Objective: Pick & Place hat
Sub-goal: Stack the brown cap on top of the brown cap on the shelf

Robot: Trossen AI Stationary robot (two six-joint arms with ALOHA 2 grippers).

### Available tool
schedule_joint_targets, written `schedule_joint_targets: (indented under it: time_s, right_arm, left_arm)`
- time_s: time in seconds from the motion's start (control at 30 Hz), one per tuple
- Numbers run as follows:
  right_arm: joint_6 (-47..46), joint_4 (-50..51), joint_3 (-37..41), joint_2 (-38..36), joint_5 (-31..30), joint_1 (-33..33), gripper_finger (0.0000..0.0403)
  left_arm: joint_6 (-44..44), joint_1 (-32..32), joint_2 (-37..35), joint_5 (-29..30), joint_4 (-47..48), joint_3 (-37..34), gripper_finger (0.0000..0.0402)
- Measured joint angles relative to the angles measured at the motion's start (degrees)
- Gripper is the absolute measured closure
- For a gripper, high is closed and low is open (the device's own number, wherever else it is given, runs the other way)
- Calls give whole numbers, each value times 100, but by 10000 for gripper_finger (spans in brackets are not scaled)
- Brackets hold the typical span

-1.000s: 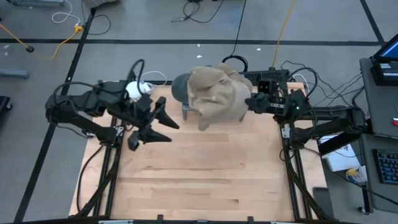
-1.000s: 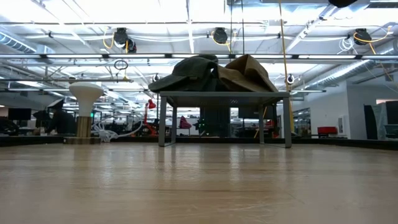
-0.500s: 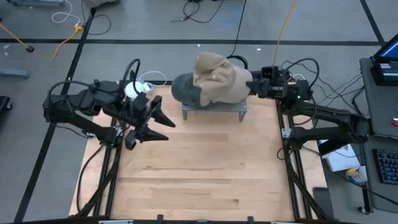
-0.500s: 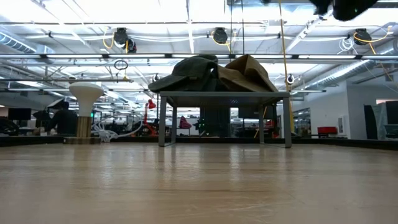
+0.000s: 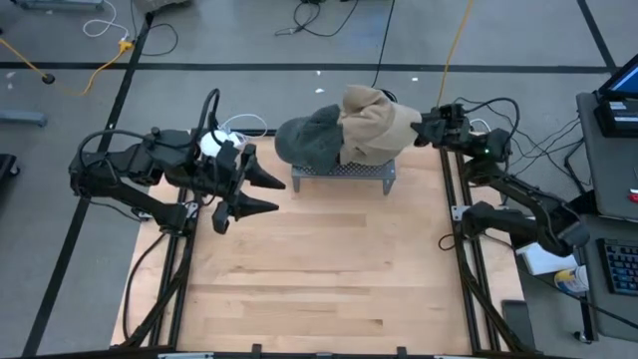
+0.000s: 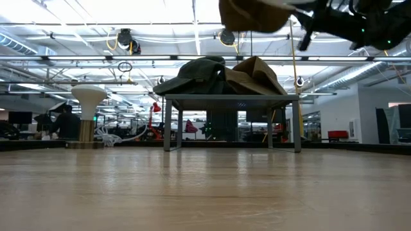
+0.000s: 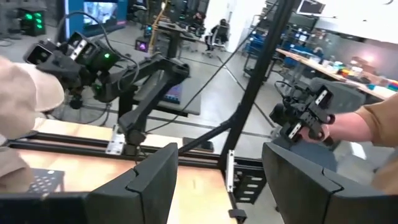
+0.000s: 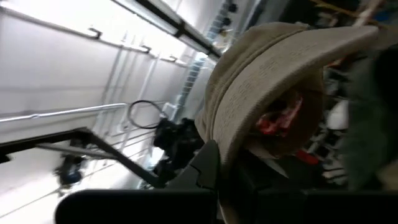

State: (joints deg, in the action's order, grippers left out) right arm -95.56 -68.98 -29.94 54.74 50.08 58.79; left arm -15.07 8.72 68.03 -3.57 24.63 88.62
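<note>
A tan hat hangs in the air over the right end of the grey perforated rack, held by my right gripper. The low view puts this hat high above the rack. Two more hats rest on the rack top: a dark grey-green one and a brown one. From above only the dark hat shows, because the lifted hat hides the brown one. My left gripper is open and hovers left of the rack, touching nothing. My right gripper pinches the tan hat by the edge of its brim between the two fingers. It comes roughly level from the table's right side. The hat is lifted clear of the rack and reaches leftward from the fingers, its hollow inside with a red label facing the wrist camera.
The rack stands at the middle of the table's far edge, with bare wooden table in front of it. The frame rails run along both sides. Beyond the table, a person's tan-sleeved arm holds a device. Cables lie on the floor behind.
My right gripper has drawn back toward the table's far right corner and carried the tan hat with it. The hat earlier drooped over the front of the rack and is now bunched above the rack's right end. My left gripper has edged slightly toward the rack.
</note>
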Motion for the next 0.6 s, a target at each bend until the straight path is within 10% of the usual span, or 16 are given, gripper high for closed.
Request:
schedule_joint_targets:
  time_s: [0.6]
  right_arm:
    - [1646,1251,151,701,1171,1212,398]
  left_arm:
    - [146,-60,0,519,91,0,163]
